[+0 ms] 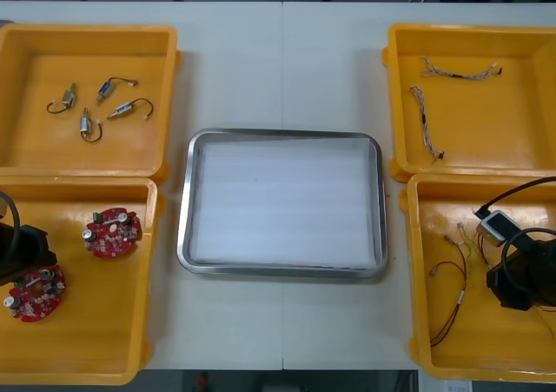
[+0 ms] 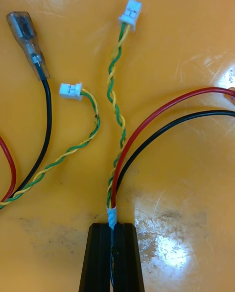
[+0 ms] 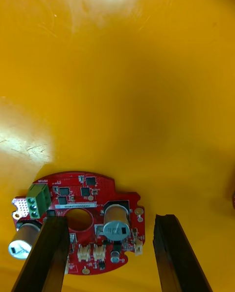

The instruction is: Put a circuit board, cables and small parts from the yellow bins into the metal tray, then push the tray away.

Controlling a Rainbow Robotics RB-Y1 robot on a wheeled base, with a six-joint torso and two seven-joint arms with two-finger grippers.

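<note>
Quick update from me: I'm holding my left gripper (image 3: 108,217) low over a round red circuit board (image 3: 83,213) in the near left yellow bin (image 1: 82,344). Its jaws are spread wide and released, nothing pinched. The board is lying flat between them. One finger (image 3: 44,253) is overlapping its edge next to the green terminal block (image 3: 39,199), and the other is standing just off the opposite rim. A second circuit board (image 1: 112,232) is sitting in the same bin, just past those jaws. Over on the other side I'm keeping my right gripper (image 2: 113,226) down in the near right yellow bin (image 1: 504,344), jaws clenched on a cable bundle (image 2: 112,213) right at its white-taped joint. Straight out from the jaws a green and yellow twisted cable (image 2: 115,91) is running to a white plug (image 2: 129,12), while a red cable (image 2: 161,108) and a black cable (image 2: 166,128) are curving off together to one side. The metal tray (image 1: 184,227), white inside, is sitting between my two grippers, well apart from both. Some small metal parts (image 1: 95,109) are lying in the bin beyond my left jaws.
</note>
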